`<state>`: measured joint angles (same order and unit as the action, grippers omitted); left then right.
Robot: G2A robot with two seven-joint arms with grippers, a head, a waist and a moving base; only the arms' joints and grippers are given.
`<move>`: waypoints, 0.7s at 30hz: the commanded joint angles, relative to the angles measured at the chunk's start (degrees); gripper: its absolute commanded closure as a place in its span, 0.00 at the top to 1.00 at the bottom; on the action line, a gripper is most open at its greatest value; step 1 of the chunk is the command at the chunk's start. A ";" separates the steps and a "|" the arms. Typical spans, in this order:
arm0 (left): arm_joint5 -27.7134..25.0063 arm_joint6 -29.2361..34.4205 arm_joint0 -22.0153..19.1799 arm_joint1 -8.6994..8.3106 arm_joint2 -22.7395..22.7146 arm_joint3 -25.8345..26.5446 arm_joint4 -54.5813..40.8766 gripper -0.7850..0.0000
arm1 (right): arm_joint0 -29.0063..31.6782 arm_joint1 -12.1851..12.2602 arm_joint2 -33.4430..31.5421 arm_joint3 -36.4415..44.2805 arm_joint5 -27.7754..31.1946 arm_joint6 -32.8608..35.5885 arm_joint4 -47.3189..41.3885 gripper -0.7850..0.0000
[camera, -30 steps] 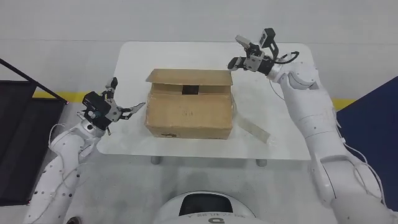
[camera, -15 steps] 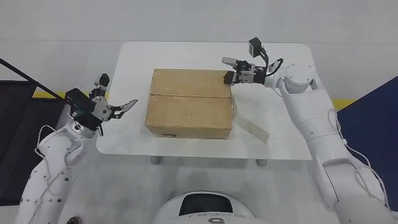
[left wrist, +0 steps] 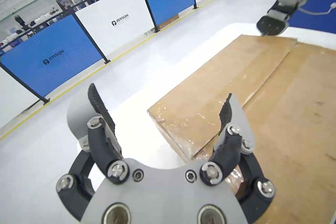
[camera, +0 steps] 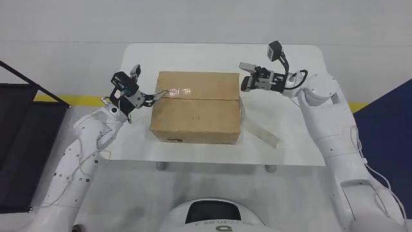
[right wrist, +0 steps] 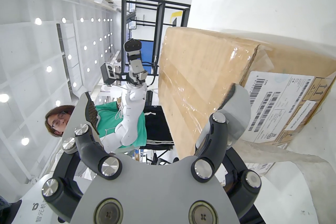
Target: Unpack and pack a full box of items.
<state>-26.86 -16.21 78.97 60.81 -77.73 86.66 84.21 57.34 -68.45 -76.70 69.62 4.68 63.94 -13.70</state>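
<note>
box (camera: 196,106): flaps lie shut, either unopened or already repacked, can't tell
left gripper (camera: 161,95): wide open, empty
right gripper (camera: 243,77): open too, empty

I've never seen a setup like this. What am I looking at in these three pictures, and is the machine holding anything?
This is a robot with two arms, each ending in a two-fingered claw called a gripper. The wide picture looks down from a camera above the arms. The other two come from small cameras on the wrists, so each shows that arm's own fingers up close. On the white table stands a closed cardboard box, with a loose strip of tape lying beside it. The left gripper is at one end of the box's top and the right gripper is at the other end. Both are open and hold nothing.
</note>
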 commanded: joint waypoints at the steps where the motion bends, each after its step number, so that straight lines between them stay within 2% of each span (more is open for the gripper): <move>1: 0.25 0.35 -0.41 0.09 0.78 -1.04 0.95 1.00 | 1.58 0.47 -2.18 1.55 0.75 -0.10 -1.22 1.00; 5: 0.84 0.45 -0.98 0.31 1.77 -2.83 1.42 1.00 | 4.54 1.20 -5.83 5.58 1.94 0.87 -5.16 1.00; 17: 1.91 1.05 -1.60 0.56 2.15 -4.87 1.09 1.00 | 4.54 1.20 -5.83 5.58 1.94 0.87 -5.16 1.00; 19: 2.14 1.19 -1.56 0.62 2.22 -4.57 0.84 1.00 | 5.33 1.43 -5.25 6.84 3.38 0.32 -1.18 1.00; 21: 2.20 1.22 -1.54 0.63 2.22 -4.53 0.78 1.00 | 7.03 2.07 -5.18 8.97 8.20 -0.76 7.64 1.00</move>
<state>-24.66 -14.99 77.41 61.44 -75.51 82.14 84.99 63.54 -66.66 -81.92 77.61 10.35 63.51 -13.14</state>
